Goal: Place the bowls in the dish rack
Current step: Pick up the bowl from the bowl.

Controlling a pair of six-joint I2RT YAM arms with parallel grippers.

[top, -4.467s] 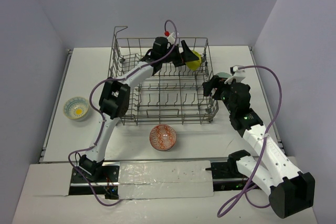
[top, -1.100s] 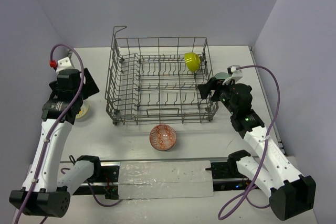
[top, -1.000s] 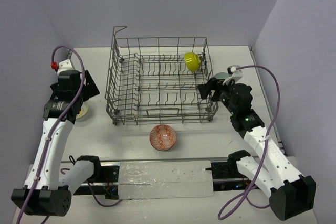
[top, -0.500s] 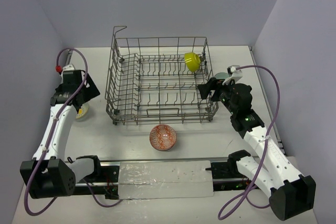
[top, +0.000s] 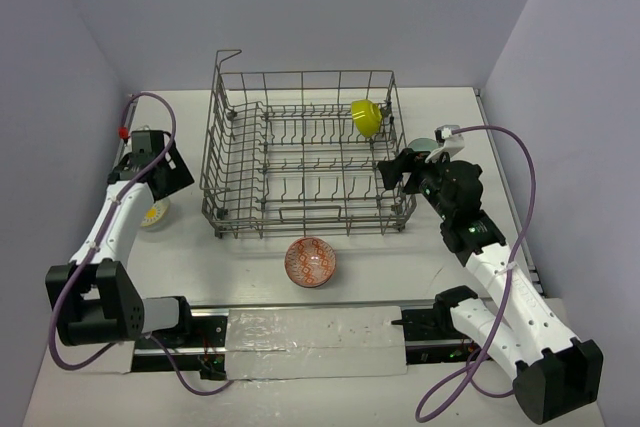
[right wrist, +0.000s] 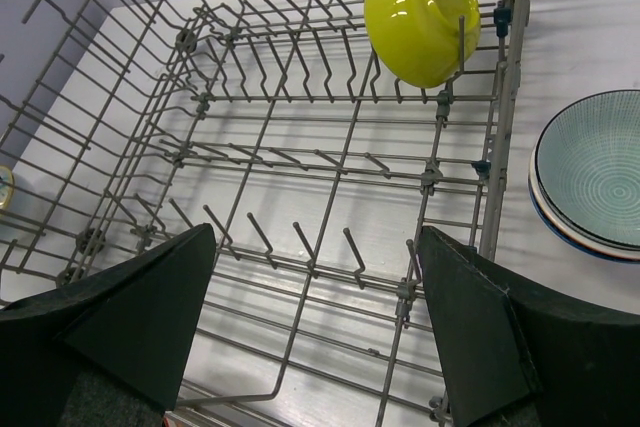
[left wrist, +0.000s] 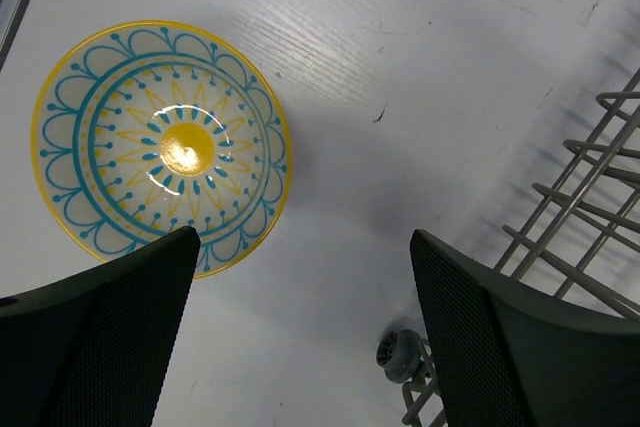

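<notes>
At the table's (top: 400, 267) left edge, I am hovering my left gripper (left wrist: 303, 247) with its fingers spread wide and gripping nothing. The yellow-and-blue bowl (left wrist: 160, 147) is sitting upright just beside one pad, with bare tabletop running between it and the dish rack (top: 300, 73). I am holding my right gripper (right wrist: 315, 237) wide and empty too, above the rack's right wall. A lime bowl (right wrist: 420, 19) is leaning on tines in the rack's far right corner. A teal bowl (right wrist: 590, 172) is sitting just outside that wall. A red-white bowl (top: 311, 261) is resting on open table before the rack's near edge.
</notes>
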